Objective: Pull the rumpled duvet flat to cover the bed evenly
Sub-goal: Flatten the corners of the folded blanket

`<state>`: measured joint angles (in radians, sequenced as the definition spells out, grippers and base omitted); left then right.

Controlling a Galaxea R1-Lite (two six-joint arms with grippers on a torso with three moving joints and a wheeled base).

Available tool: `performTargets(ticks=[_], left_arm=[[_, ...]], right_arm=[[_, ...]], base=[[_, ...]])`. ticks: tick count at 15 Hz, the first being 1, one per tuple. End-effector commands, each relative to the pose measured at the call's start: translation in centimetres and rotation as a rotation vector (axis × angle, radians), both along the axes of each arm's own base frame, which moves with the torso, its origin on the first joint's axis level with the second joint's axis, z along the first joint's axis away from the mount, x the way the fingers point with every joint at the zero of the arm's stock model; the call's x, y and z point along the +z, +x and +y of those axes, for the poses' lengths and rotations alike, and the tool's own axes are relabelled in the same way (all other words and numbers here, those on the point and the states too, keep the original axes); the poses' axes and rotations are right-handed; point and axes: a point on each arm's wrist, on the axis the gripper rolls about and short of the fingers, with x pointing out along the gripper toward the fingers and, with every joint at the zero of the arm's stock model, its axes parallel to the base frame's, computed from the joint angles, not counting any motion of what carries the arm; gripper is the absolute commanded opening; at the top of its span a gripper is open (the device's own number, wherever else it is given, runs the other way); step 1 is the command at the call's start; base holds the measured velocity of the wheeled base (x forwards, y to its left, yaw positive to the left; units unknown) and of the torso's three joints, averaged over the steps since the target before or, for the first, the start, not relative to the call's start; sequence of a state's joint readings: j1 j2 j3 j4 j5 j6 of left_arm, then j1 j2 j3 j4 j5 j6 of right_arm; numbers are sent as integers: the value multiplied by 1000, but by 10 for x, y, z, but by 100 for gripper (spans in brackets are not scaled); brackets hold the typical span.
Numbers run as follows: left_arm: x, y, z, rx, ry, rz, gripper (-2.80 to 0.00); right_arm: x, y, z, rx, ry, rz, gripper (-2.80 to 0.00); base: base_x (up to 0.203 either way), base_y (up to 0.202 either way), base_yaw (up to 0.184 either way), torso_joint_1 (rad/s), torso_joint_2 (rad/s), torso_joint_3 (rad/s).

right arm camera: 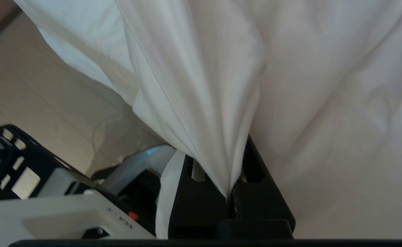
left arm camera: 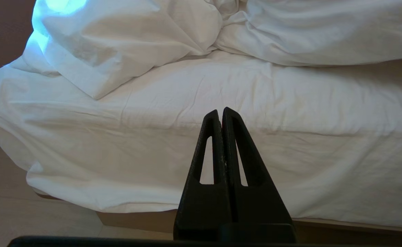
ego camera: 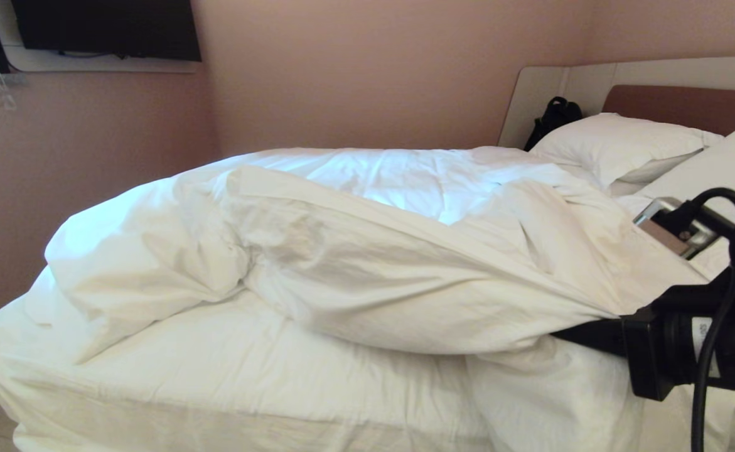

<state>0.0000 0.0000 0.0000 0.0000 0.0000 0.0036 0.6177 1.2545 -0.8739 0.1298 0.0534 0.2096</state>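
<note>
The duvet [ego camera: 367, 251] lies bunched along the bed's [ego camera: 216, 370] near edge, clenched by the right gripper [right arm camera: 230, 192]; the left gripper [left arm camera: 221, 113] is closed on nothing. Thin fabric could slip if tugged sharply

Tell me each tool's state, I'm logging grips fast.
Left tool: closed, empty, facing the bed.
Right tool: closed on the duvet.

no text could be read; faint print marked the robot's white housing [right arm camera: 67, 216] and the arm's label [ego camera: 697, 333], both illegible
</note>
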Motion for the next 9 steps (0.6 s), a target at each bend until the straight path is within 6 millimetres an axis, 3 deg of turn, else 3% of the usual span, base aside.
performTargets(ticks=[1, 7, 8, 9], left_arm=[[0, 0, 0, 0, -1, 0, -280], [0, 0, 0, 0, -1, 0, -280], [0, 0, 0, 0, -1, 0, -280], [0, 0, 0, 0, -1, 0, -280]], right_arm=[[-15, -2, -1, 1, -31, 46, -280], [-33, -7, -3, 36, -57, 109, -280], [-33, -7, -2, 37, -55, 108, 0], [-32, -7, -2, 36, -50, 104, 0]], base=[[0, 0, 0, 0, 0, 0], [0, 0, 0, 0, 0, 0], [0, 0, 0, 0, 0, 0], [0, 0, 0, 0, 0, 0]])
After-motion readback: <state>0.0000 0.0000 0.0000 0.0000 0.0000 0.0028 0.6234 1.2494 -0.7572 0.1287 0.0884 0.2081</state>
